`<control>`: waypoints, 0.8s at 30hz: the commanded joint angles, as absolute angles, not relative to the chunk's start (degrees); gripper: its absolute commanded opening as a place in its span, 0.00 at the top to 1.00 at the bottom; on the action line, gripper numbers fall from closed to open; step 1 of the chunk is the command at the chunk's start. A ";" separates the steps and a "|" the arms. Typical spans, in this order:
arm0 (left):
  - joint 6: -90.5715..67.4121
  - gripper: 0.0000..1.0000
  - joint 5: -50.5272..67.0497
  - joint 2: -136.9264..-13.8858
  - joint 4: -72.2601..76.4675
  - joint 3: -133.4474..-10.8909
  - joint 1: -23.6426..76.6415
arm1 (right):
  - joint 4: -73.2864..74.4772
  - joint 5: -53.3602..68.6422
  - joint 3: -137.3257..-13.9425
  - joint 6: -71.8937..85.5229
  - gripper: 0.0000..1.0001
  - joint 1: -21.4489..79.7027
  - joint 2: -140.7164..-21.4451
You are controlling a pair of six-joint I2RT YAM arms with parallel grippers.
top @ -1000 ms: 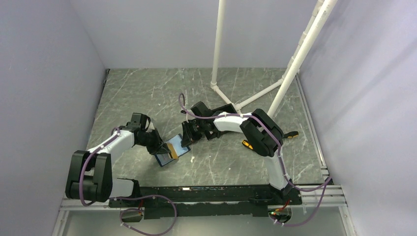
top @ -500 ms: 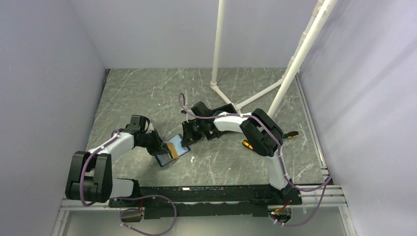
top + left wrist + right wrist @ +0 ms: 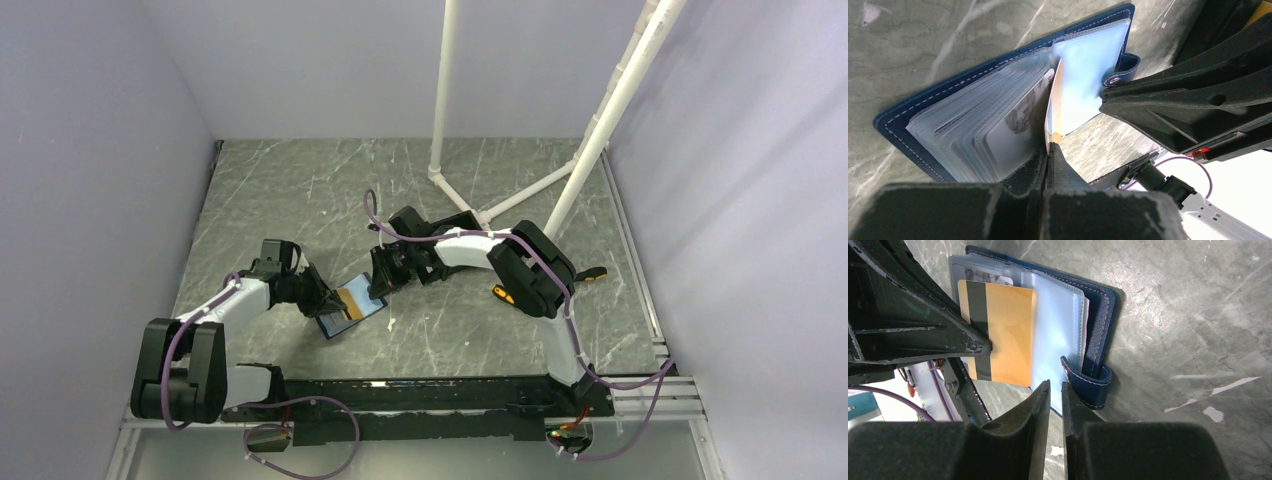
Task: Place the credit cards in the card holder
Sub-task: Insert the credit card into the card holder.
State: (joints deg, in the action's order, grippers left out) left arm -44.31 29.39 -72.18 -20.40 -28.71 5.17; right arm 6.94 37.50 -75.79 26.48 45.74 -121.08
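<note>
The dark-blue card holder lies open on the table, its clear sleeves fanned out. My left gripper is shut on an orange-gold credit card with a black stripe, which stands partly between the sleeves. A whitish card sits in a sleeve to the orange card's left. My right gripper has narrow jaws around the holder's near corner, beside the snap strap. Its fingers appear in the left wrist view.
A white pipe frame stands at the back, its feet spreading across the table. Small orange-and-black items lie by the right arm's elbow. Pale walls close in the left, right and back sides.
My left arm has drawn slightly back toward the near left, still holding the orange card at the holder. The right arm and the holder have stayed put.
</note>
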 commanded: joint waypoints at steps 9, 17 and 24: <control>-44.54 1.00 30.22 -75.27 -14.57 -26.87 4.75 | 7.33 35.27 -77.06 24.17 0.83 45.97 -123.23; -45.85 1.00 26.62 -77.24 -21.33 -29.08 4.75 | 7.86 34.83 -77.38 23.91 0.83 45.97 -123.41; -47.42 1.00 23.51 -76.03 -21.38 -28.03 4.75 | 7.93 34.90 -77.31 23.91 0.84 46.05 -123.52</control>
